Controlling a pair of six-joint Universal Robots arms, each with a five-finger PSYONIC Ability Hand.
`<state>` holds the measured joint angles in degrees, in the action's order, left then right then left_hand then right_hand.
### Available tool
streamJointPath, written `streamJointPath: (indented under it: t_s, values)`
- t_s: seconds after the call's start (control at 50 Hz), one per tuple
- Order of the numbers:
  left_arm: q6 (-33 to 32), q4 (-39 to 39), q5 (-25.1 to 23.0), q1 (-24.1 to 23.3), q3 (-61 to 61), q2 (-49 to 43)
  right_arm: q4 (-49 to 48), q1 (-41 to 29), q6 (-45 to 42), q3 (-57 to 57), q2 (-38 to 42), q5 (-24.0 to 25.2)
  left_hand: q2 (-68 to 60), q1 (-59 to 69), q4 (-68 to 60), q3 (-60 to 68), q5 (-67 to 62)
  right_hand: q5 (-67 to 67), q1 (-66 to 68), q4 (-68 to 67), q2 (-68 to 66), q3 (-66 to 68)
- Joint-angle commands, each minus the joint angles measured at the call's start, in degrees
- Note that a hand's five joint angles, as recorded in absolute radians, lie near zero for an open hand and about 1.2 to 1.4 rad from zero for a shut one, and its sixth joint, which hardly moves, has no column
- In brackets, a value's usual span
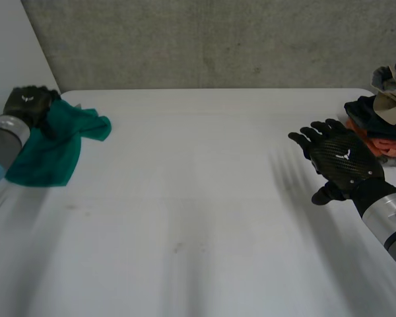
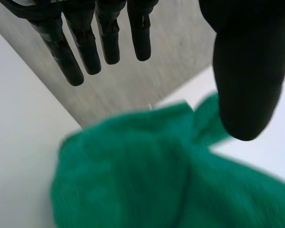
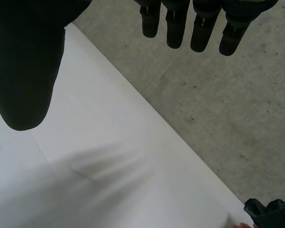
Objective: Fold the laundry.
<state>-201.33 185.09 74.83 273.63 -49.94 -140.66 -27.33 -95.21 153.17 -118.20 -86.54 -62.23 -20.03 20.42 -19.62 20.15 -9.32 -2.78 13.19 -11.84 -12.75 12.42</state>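
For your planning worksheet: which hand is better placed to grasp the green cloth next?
Left. The left hand is open over the cloth; the right hand, also open, is across the table, beside the clothes pile.

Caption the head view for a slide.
Left hand open over a crumpled green cloth at the left edge of the table; right hand open near the clothes pile.

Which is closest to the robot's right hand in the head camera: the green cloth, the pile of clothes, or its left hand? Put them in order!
Starting from the right hand:
1. Pile of clothes, close by, just to its right.
2. Green cloth, far across on the left side.
3. Left hand, at the cloth's far left corner.
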Motion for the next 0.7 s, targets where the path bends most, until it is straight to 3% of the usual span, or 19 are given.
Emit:
streamJointPath:
  t_s: [0.02,0.18,0.32,0.48,0.7]
  values:
    - [-1.0,-6.5,-4.5,1.9,4.2,-4.3,0.0,0.9,-0.1,-0.2,0.1,0.3,-0.9,0.6,-1.4,0.8,-1.7,2.8,-3.2,1.8,2.8,-2.4]
    - [-2.0,-6.7,-4.9,2.0,4.7,-6.0,-0.1,1.0,-0.1,-0.8,0.4,0.7,-6.3,5.9,-6.7,6.2,-7.0,2.8,-3.2,1.8,2.8,-2.4]
    - [-8.2,-5.7,-4.0,2.0,8.5,-11.1,-0.1,1.8,-0.3,-0.8,0.7,0.8,-10.5,10.1,-10.9,10.4,-11.2,2.8,-3.2,1.8,2.8,-2.4]
    - [-13.6,-2.6,1.5,1.9,14.4,-17.3,-0.1,2.4,-0.3,-0.8,0.8,0.8,-11.4,11.0,-11.8,11.3,-12.1,2.8,-3.2,1.8,2.8,-2.4]
    - [-13.8,1.1,2.2,1.8,19.5,-21.2,-0.2,2.4,-0.4,-0.7,1.4,0.7,-16.4,16.0,-16.8,16.3,-17.1,2.8,-3.2,1.8,2.8,-2.4]
